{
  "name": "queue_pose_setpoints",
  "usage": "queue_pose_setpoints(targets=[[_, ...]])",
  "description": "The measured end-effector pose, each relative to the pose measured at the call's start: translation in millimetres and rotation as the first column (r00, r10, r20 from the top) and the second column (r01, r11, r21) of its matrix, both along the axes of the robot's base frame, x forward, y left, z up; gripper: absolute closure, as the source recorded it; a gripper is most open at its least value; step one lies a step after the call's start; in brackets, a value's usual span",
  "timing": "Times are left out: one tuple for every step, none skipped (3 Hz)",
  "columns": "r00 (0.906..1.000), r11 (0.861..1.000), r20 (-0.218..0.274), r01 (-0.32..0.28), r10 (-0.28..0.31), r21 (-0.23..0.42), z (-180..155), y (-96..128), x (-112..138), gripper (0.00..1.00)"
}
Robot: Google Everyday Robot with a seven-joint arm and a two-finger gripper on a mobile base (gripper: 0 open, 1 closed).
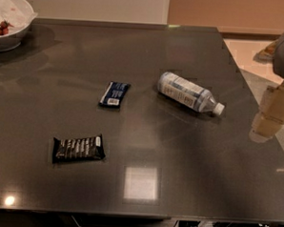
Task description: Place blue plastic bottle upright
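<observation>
Lower left of the frame, a black snack bar lies flat on the dark grey worktop. Beyond it, near centre, lies a dark-blue snack wrapper. Right of centre, the blue plastic bottle lies on its side, white cap pointing lower right, well apart from both snacks. At the right edge hangs the gripper, clear of the bottle; it is wide open. Upper left, a white bowl holds something red.
</observation>
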State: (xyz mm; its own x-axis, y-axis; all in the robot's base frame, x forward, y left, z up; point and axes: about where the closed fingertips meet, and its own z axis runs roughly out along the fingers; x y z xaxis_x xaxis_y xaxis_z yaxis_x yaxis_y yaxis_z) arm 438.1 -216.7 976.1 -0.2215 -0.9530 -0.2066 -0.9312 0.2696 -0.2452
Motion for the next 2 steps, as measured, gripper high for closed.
queue_pose_setpoints(targets=[[1.0,1.0,0.0,0.0,0.0,0.0,0.0,0.1,0.1,0.0],[0.9999,1.0,-0.014,-0.003,0.003,-0.002,-1.3,3.1,5.4,0.0]])
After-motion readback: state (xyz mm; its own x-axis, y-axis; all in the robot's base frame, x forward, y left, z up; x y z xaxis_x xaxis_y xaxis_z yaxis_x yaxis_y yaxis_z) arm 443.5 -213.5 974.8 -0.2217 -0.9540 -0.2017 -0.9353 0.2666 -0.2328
